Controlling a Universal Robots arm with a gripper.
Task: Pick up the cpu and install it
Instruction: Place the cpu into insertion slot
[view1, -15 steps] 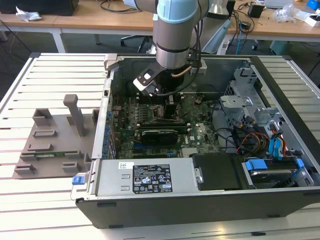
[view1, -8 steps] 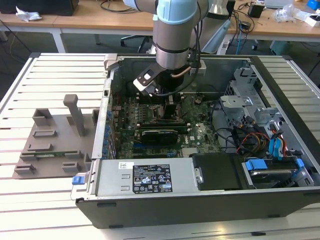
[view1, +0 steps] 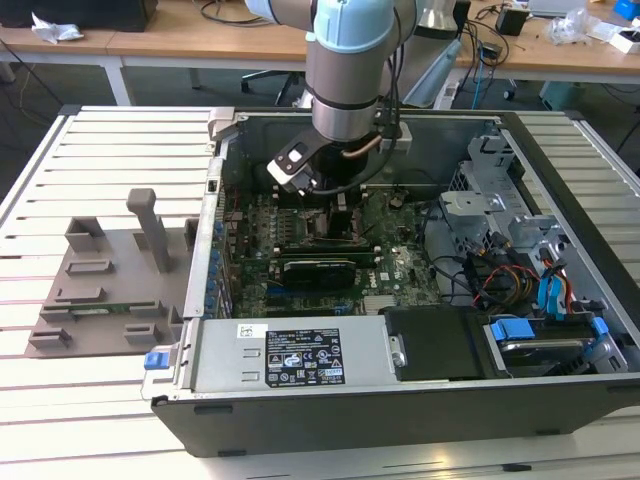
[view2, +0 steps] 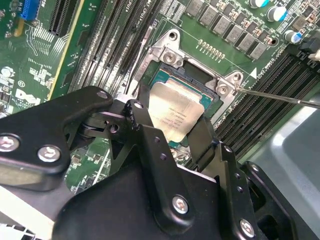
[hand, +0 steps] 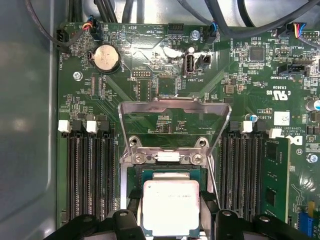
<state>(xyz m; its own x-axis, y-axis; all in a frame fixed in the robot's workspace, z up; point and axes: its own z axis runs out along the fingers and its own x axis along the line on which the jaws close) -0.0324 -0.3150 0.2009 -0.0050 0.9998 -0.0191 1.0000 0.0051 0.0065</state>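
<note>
The cpu (hand: 170, 207), a flat square chip with a silvery-grey top, is held level just above the socket (hand: 165, 172) on the green motherboard. My gripper (hand: 170, 200) is shut on it, one black finger (hand: 133, 199) against each of two opposite edges. The second wrist view shows the cpu (view2: 175, 112) between the same fingers (view2: 142, 117), partly covering the socket's metal frame (view2: 172, 55). The socket's load plate (hand: 175, 107) stands swung open beyond it. In the exterior view the arm's wrist (view1: 345, 130) reaches down into the open computer case (view1: 400, 400).
Rows of black memory slots (hand: 92, 175) flank the socket on both sides, with one memory stick (hand: 274, 175) seated. A thin metal lever (view2: 280, 96) sticks out from the frame. A drive cage (view1: 500, 220) and cables fill the case's right. A grey fixture (view1: 110, 280) lies on the slatted table.
</note>
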